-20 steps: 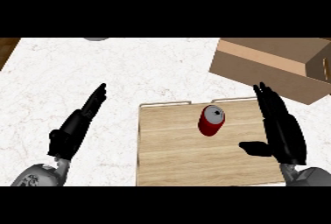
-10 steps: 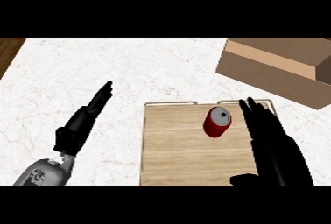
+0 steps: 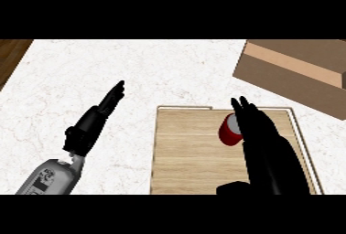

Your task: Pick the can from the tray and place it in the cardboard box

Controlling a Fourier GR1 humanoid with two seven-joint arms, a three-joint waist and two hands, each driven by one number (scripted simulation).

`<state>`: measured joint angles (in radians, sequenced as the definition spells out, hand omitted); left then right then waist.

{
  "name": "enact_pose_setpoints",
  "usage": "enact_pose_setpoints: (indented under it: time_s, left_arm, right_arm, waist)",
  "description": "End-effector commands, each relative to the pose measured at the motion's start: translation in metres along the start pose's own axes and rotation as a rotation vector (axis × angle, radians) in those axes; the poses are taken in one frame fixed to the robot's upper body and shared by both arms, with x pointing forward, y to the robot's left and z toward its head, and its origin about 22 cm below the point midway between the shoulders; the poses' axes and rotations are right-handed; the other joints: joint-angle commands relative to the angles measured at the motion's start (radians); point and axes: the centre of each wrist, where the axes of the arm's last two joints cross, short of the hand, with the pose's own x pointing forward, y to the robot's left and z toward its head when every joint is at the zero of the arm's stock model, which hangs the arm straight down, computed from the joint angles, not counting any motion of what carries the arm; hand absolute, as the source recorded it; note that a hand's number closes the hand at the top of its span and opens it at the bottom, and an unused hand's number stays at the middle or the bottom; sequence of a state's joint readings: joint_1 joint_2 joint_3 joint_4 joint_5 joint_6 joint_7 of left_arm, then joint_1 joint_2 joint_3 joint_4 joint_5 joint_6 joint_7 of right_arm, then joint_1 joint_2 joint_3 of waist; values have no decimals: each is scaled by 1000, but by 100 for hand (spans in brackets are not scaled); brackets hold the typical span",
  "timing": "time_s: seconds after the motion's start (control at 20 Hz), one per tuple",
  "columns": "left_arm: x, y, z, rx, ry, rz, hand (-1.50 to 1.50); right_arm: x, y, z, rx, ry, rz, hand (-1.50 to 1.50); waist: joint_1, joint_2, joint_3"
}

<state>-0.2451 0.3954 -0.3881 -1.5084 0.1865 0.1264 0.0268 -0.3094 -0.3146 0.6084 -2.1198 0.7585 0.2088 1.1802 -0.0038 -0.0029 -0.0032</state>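
A red can [image 3: 229,131] with a silver top stands upright on the wooden tray [image 3: 189,155], near the middle of the tray's far half. My right hand [image 3: 263,146] is over the tray with straight fingers, right beside the can and covering its right side; the thumb shows low at the frame's bottom. The cardboard box [image 3: 297,73] sits at the upper right, beyond the tray. My left hand [image 3: 94,121] is open with fingers pointing up, over the white counter left of the tray.
White marble counter [image 3: 135,68] stretches behind and left of the tray. A dark wooden strip [image 3: 10,52] marks the counter's far left edge.
My right hand has moved left and inward over the tray until it overlaps the can's right side. The view has shifted, with the box sliding right. The left hand has stayed open.
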Motion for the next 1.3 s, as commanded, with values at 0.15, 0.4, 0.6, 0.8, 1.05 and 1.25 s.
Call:
enact_pose_setpoints:
  time_s: [0.15, 0.4, 0.6, 0.8, 1.05, 1.25]
  left_arm:
    - [5, -20, -9, -10, -1, 11, 0]
    - [-3, -9, -6, -13, 1, 4, 0]
    - [-10, 9, 4, 12, -1, -13, 0]
    - [-6, -11, -1, 2, -9, 6, 0]
    - [-7, 9, 1, -3, -10, -1, 0]
    - [-3, -6, -12, -13, 1, 1, 0]
  right_arm:
    - [16, 9, -18, 51, 205, 101, -150]
    - [8, 11, -33, 106, 237, 107, -150]
    - [0, 20, -33, 81, 271, 86, -150]
    - [-4, 39, -36, 55, 220, 88, -150]
    - [-1, 38, -52, 77, 247, 114, -150]
    - [8, 52, -67, 121, 251, 138, -150]
  waist:
    - [3, 2, 2]
    - [2, 3, 2]
    - [2, 2, 2]
    - [3, 2, 3]
    - [5, 3, 3]
    - [6, 4, 3]
